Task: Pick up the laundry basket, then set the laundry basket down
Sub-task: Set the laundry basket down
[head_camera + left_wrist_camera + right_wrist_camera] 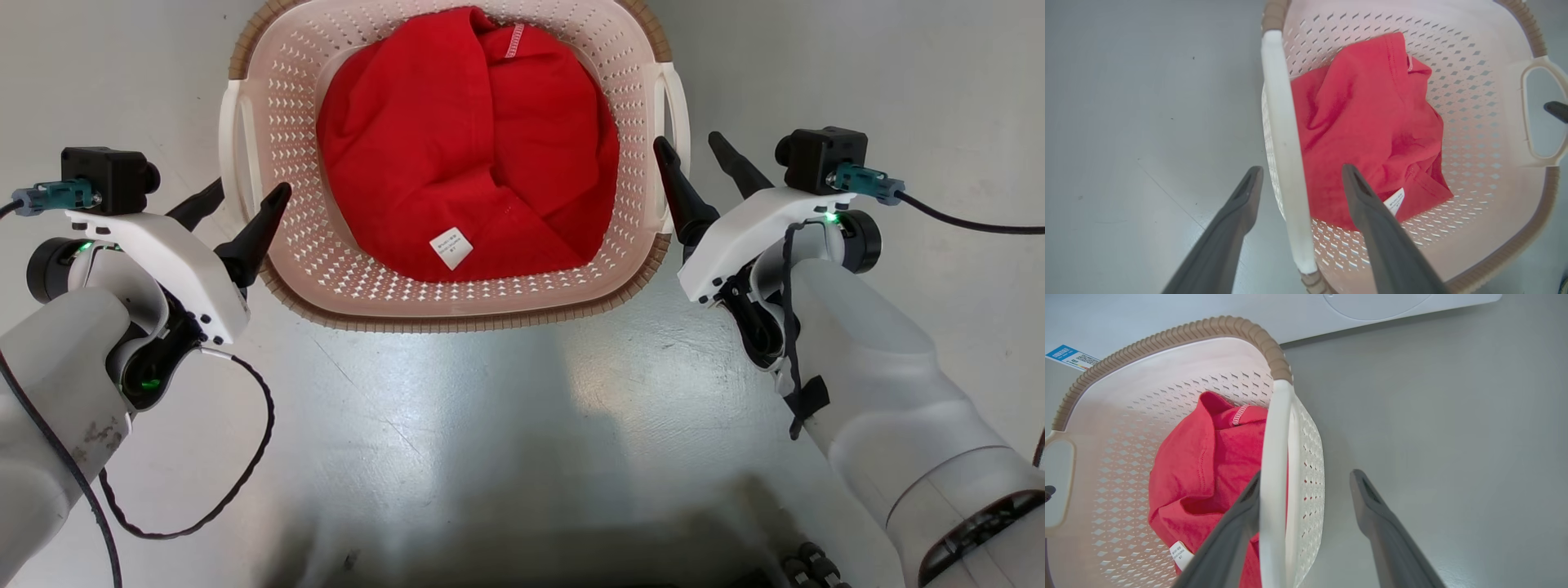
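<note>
Head frame: left gripper [253, 186] sat mid-left and right gripper [687, 139] mid-right. Both pointed up the frame and were angled slightly inward. Jaws on both were spread wide, with the dark fingers well apart. The pale left forearm [49, 384] came in from the lower left, the right forearm [890, 392] from the lower right. Green lights were lit on both wrists. In each wrist view the two fingers rose from the bottom edge, splayed apart.

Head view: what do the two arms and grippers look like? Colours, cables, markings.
Pale grey-white forearms, white wrist shells. The left gripper and right gripper each have two long dark tapered fingers. Each wrist carries a black camera box with a teal plug, black cable and a green light. The left forearm has dark scuffs; right has a black strap.
</note>
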You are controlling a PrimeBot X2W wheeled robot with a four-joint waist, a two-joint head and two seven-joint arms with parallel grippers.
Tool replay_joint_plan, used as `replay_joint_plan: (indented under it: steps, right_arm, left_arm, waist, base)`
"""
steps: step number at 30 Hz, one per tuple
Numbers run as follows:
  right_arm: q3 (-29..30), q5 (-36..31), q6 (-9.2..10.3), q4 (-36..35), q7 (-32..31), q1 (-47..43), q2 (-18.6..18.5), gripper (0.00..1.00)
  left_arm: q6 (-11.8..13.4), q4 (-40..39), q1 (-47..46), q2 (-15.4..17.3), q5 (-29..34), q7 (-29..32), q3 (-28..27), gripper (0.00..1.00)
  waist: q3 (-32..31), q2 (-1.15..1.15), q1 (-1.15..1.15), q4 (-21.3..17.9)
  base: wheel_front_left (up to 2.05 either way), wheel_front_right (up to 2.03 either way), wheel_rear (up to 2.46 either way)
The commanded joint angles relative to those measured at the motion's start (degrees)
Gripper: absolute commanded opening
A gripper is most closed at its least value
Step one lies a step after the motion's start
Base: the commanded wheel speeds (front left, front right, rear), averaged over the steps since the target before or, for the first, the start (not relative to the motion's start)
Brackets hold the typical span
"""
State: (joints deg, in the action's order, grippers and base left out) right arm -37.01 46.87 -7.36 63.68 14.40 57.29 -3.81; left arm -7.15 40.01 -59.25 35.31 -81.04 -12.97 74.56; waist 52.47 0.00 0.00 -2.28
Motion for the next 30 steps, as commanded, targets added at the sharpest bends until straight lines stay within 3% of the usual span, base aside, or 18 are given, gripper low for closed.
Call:
replay_joint_plan:
  steps: [1,30]
  right_arm:
    - [-0.17,-0.75,-0.13,-0.64,0.6,-4.32,0.93,1.0]
    - [-1.9,0.7,-0.13,-0.95,0.6,-6.8,0.93,1.0]
  left_arm:
    - [-0.34,-0.33,-0.18,2.41,0.48,-0.52,-1.21,1.0]
    - [-0.34,0.94,3.53,2.38,-0.05,-1.78,-1.21,1.0]
  waist:
    - [-0.12,0.0,0.0,0.04]
    - [-6.78,0.0,0.0,-0.68]
  base:
    - [0.0,0.0,0.0]
    - [0.0,0.0,0.0]
